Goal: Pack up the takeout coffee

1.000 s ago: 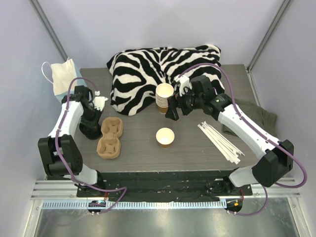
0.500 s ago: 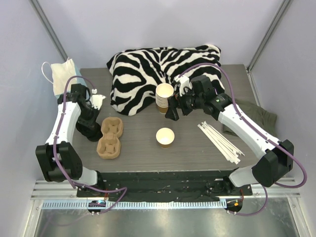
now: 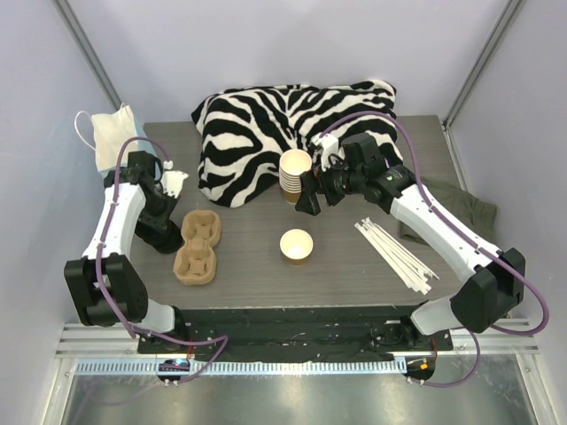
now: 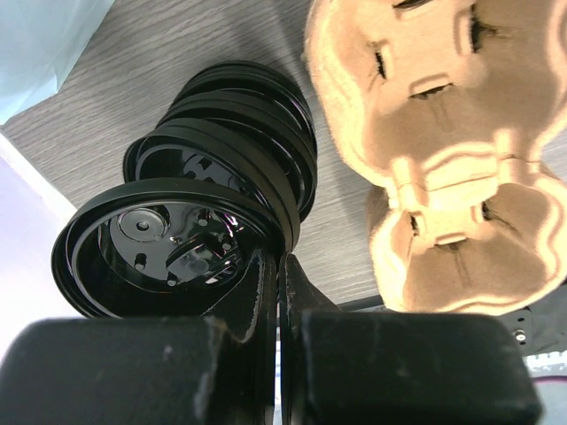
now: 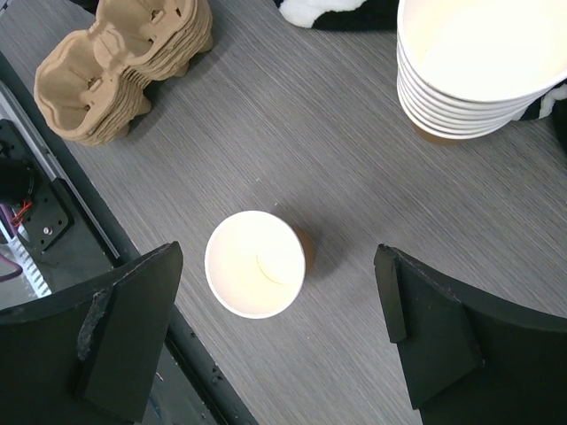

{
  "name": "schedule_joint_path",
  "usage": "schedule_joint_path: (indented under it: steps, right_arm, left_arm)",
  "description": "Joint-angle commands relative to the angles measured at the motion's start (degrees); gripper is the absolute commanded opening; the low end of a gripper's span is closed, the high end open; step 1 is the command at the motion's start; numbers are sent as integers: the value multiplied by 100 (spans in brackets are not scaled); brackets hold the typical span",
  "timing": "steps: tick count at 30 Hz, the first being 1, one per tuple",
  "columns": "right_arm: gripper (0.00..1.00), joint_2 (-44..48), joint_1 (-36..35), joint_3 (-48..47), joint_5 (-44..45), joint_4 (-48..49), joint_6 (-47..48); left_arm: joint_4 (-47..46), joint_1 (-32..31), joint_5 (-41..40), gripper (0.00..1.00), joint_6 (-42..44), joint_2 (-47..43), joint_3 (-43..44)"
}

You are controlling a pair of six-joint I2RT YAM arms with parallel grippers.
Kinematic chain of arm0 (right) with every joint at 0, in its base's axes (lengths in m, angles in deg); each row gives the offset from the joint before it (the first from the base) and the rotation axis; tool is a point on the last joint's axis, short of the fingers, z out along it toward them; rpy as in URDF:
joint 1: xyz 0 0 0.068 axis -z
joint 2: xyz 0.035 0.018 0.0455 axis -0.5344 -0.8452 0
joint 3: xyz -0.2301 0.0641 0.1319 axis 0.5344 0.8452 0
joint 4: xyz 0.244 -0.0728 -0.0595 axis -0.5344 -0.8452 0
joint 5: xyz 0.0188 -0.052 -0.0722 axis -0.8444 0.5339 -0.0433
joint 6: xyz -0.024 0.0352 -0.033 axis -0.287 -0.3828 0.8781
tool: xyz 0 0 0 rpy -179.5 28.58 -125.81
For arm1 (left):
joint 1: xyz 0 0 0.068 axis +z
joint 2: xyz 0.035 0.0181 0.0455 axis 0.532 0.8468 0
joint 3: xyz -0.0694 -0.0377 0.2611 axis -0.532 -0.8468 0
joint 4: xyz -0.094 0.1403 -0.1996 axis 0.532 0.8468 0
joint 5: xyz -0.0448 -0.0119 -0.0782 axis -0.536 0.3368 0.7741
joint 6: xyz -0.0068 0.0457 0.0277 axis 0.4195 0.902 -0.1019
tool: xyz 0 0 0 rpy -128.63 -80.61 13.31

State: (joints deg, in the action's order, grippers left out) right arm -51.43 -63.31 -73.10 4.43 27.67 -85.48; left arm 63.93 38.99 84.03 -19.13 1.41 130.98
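Note:
No cup with a lid on it is in view. A single lidless tan paper cup (image 3: pixel 297 246) stands upright at the table's middle; it also shows in the right wrist view (image 5: pixel 255 264). My right gripper (image 3: pixel 310 200) hangs open above and just behind it, its jaws wide apart (image 5: pixel 276 262). My left gripper (image 3: pixel 163 232) is at the stack of loose black lids (image 4: pixel 239 133) at the left. Its jaws (image 4: pixel 276 258) are shut on the rim of the top black lid (image 4: pixel 159 243), which tilts off the stack.
A stack of brown pulp cup carriers (image 3: pixel 197 248) lies right of the lids. A stack of lidless cups (image 3: pixel 295 174) stands before a zebra-print cloth (image 3: pixel 283 115). White straws (image 3: pixel 396 252) lie at the right, a green cloth (image 3: pixel 454 208) beyond them, a white bag (image 3: pixel 111 137) at far left.
My left arm has shifted slightly left at the lid stack. The right arm and the single cup have barely moved.

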Motion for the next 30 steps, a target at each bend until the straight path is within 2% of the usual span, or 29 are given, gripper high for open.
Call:
schedule_joint_path:
  steps: [1, 7, 8, 10, 14, 17, 22, 30]
  right_arm:
    - [100, -42, 15, -281, -135, 28, 10]
    - [100, -42, 15, -290, -126, 28, 1]
    - [100, -42, 7, -289, -117, 19, 1]
    - [100, -42, 15, -289, -117, 19, 1]
    - [100, -51, 15, -289, -108, 10, 1]
    - [100, -51, 7, -290, -108, -7, 1]
    - [100, -51, 15, -298, -117, -7, -8]
    - [100, -51, 15, -263, -152, -16, 1]
  left_arm:
    - [-264, 27, -171, 2, -50, -177, -157]
    - [-343, 27, -74, 10, -59, -124, -218]
    - [-352, 27, -65, 16, -51, -115, -218]
    - [-326, 27, -57, 20, -33, -98, -201]
    - [-229, 27, -13, 39, -15, -54, -78]
    - [-80, 79, 75, 46, 11, -71, 63]
    - [263, 325, 347, 48, 230, -54, 274]
    - [754, 712, 962, 39, 530, 236, 572]
